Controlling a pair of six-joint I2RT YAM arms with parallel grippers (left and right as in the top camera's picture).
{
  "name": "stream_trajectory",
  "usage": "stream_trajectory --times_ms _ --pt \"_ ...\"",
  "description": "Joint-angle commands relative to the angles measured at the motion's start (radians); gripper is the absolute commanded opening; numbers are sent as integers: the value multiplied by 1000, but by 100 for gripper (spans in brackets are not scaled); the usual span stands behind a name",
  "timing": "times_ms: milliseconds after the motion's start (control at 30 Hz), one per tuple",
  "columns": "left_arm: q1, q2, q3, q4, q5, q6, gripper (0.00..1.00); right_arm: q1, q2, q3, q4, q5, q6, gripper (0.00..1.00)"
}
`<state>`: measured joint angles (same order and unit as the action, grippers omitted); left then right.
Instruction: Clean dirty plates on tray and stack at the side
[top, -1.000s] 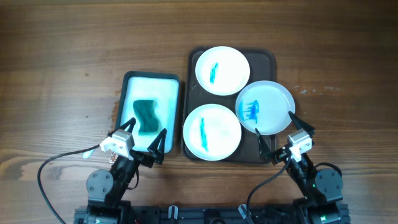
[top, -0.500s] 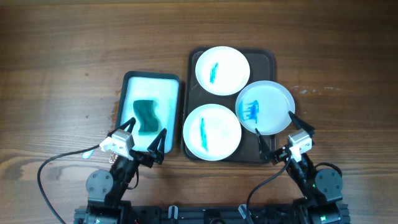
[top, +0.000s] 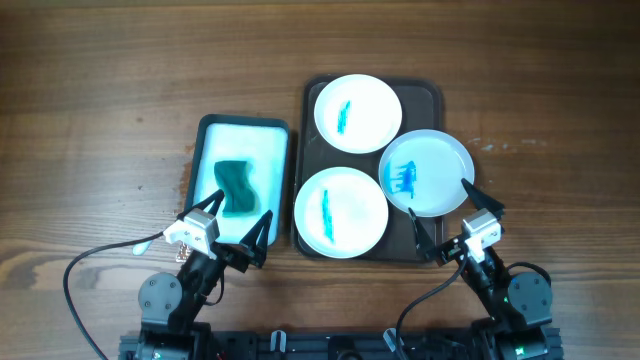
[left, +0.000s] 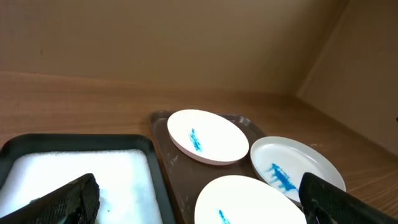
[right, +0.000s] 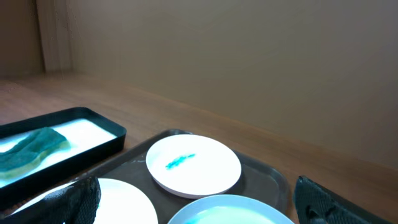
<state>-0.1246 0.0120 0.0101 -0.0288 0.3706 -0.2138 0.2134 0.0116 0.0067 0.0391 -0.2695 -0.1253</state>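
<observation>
three stained plates lie on the tray; the sponge sits in the foam basin. left gripper and right gripper hang spread, empty. risk: the plate overhanging the tray rim may tip or slide if pinched off-centre.

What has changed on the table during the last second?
Very little. The left hand shifted slightly to its right, and the right hand barely moved. Both are open and hold nothing. The three plates, the sponge and the brown tray stayed in place.
</observation>
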Motion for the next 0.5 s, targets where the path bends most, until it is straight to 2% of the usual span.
stream_trajectory --times_ms 0,67,200,267,333,400,467 --pt "-5 -5 -1 75 22 -19 100 3 9 77 -10 -57 20 100" --pt "-5 -5 29 90 13 -30 100 3 67 177 -78 -87 68 100" --pt "-5 126 238 -118 -117 -52 100 3 382 569 -382 -91 73 100" --pt "-5 271 375 -203 -116 -53 100 3 599 813 -577 -91 76 100" --pt "-5 488 592 -354 -64 -56 100 3 798 1020 -755 -91 70 100" --pt "-5 686 804 -549 -19 -56 100 3 961 1178 -859 -93 45 100" --pt "-5 838 956 -709 -20 -56 100 3 1051 1230 -877 -146 156 100"
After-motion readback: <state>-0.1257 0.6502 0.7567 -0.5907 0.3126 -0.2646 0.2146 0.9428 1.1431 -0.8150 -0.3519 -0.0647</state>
